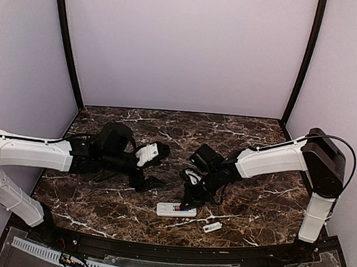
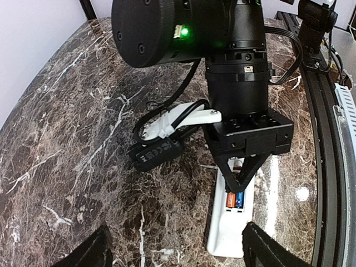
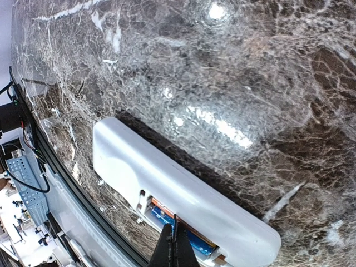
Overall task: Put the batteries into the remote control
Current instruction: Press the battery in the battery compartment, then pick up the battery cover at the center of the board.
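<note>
From above, your remote control (image 1: 176, 210) lay mid-way along the table's (image 1: 254, 195) near edge, the right pincer (image 1: 187, 201) down on it and the loose cover (image 1: 212, 226) just beside. Your left wrist view showed the left pincer (image 2: 175, 253) spread and empty, and the batteries (image 2: 234, 199), orange and blue, side by side in the bay. Your right wrist view showed that pincer pressed together at the bay. Seating looked nearly finished; next you would likely need to lift clear and fetch the cover.

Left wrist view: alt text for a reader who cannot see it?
The right gripper, fingers shut to a point, points down at the orange and blue batteries seated in the open compartment of the white remote control on a marble table. The left gripper frames the bottom edge, fingers wide apart.
</note>
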Controlling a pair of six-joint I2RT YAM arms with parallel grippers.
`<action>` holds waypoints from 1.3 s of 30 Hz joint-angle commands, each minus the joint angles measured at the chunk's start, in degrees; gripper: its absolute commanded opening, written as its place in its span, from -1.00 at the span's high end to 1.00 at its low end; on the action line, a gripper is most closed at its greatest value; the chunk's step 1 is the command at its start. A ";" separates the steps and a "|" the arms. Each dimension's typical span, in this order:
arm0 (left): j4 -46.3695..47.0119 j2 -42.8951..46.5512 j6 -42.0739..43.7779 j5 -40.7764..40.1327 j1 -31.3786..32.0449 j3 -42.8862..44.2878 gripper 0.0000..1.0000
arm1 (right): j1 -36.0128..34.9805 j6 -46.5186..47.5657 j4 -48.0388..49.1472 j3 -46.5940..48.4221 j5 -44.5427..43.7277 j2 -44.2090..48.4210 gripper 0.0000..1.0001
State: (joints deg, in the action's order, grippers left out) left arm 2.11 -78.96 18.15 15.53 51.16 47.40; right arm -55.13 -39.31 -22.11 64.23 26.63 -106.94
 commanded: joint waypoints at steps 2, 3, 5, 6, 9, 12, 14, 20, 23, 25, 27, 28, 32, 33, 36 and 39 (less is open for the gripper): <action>1.27 0.85 -1.45 -0.49 -1.05 -1.05 -0.59 | -0.81 0.56 -3.28 -1.48 -2.45 -1.70 1.00; 1.37 0.88 -1.45 -0.50 -1.05 -1.07 -0.60 | -0.82 0.97 -4.08 -1.11 -2.94 -1.72 1.00; 1.40 0.91 -1.45 -0.62 -1.13 -1.08 -0.60 | -0.85 1.79 -5.60 -0.02 -3.72 -1.65 1.00; 1.40 0.98 -1.34 -0.69 -1.19 -1.08 -0.60 | -0.79 2.51 -6.30 0.65 -3.88 -1.55 1.00; 1.52 1.39 -1.32 -0.93 -1.23 -1.00 -0.60 | -0.79 4.18 -7.81 3.79 -2.83 -0.37 1.00; 1.85 2.09 -1.88 -0.79 -1.53 -1.06 -0.61 | -0.83 5.71 -8.88 7.33 -3.60 3.04 0.95; 2.28 2.54 -2.17 -0.81 -1.69 -1.01 -0.61 | -0.69 6.69 -13.33 9.84 -7.91 5.78 0.69; 1.95 3.29 -2.42 -1.93 -2.00 -0.33 -0.62 | -0.40 19.66 -27.37 12.22 -13.87 11.82 0.15; 1.94 3.64 -2.33 -1.82 -2.19 -0.02 -0.62 | -2.42 34.39 -32.52 13.81 -17.16 14.64 -0.02; 1.75 3.94 -2.33 -2.01 -2.20 0.20 -0.62 | -3.82 45.65 -32.37 11.95 -19.01 17.78 -0.12; 1.54 4.56 -2.09 -2.59 -2.24 0.08 -0.62 | -4.52 55.51 -30.51 7.72 -18.61 20.80 -0.31; 1.50 4.85 -1.95 -3.11 -2.27 -0.15 -0.63 | -4.99 59.57 -30.12 5.80 -17.95 21.78 -0.41; 1.80 5.96 -0.92 -4.12 -2.20 -1.07 -0.65 | -6.81 69.89 -28.73 0.92 -17.46 22.76 -0.49; 1.82 5.84 -0.79 -4.16 -2.20 -1.03 -0.65 | -6.87 70.69 -28.28 0.23 -17.13 22.29 -0.50; 1.69 4.95 -0.90 -3.69 -2.25 -0.60 -0.66 | -7.45 71.72 -27.83 -1.36 -16.49 19.43 -0.50; 1.12 3.79 -1.00 -3.79 -2.25 0.05 -0.65 | -8.28 71.58 -26.84 -2.78 -16.82 16.40 -0.48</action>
State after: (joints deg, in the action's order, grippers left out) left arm 3.57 -74.54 16.78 12.14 49.28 47.29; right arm -62.11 27.79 -50.41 63.40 10.20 -87.26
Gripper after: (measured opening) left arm 0.827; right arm 0.744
